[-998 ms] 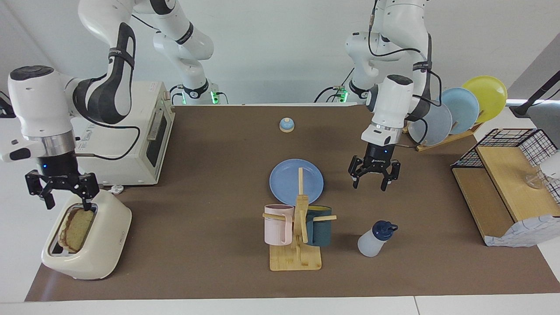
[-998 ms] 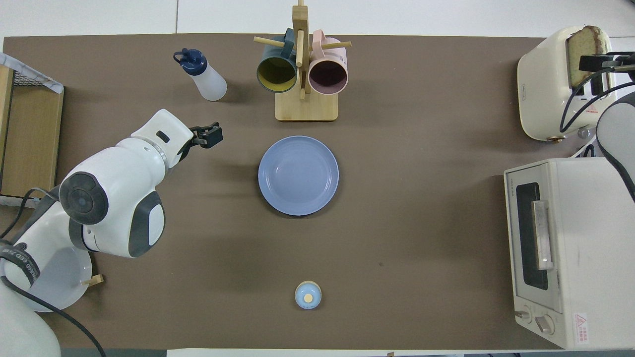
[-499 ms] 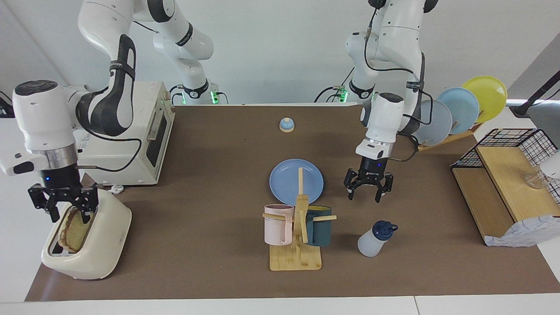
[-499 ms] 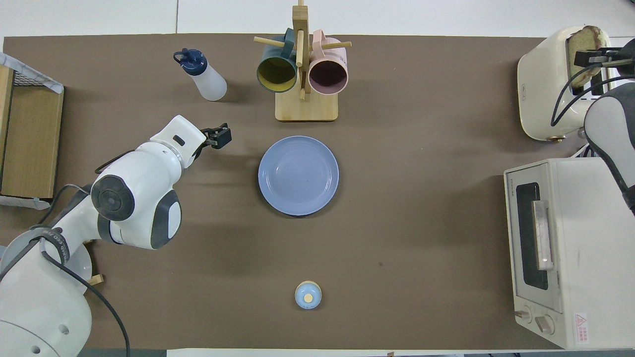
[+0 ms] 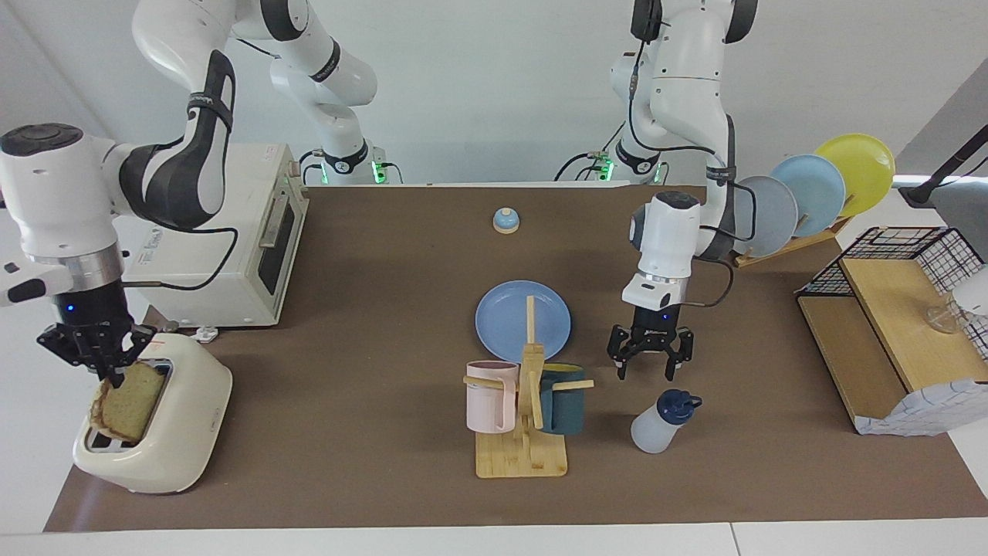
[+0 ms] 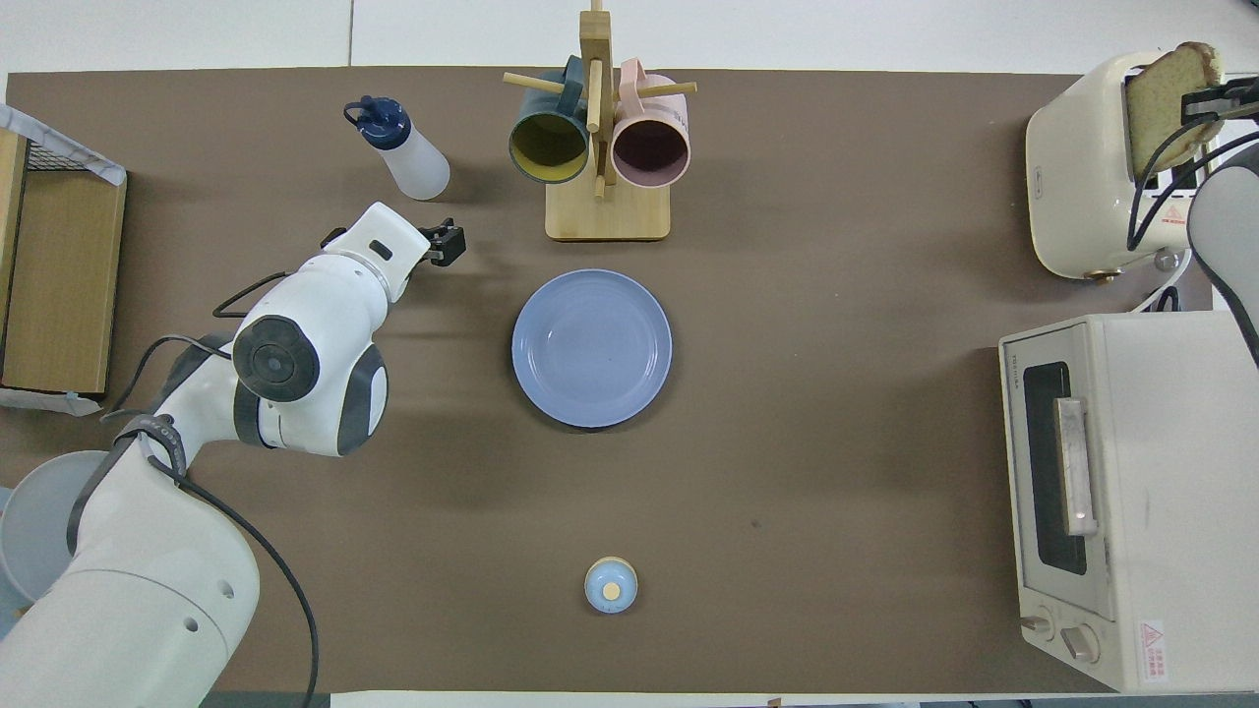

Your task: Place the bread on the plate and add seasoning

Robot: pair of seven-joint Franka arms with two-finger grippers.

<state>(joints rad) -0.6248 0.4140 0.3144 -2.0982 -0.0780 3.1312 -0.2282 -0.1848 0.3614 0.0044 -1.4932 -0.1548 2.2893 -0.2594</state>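
Bread in right gripper; plate bare

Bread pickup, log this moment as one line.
right gripper: shut on bread, half out of toaster | left gripper: open, over table near bottle | plate: bare

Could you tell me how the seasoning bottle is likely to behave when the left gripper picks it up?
The seasoning bottle looks like thin translucent plastic, so probably light and squeezable. It stands tall on a narrow base, so a nudge from the open left gripper beside it might tip it.

White arms, black claws
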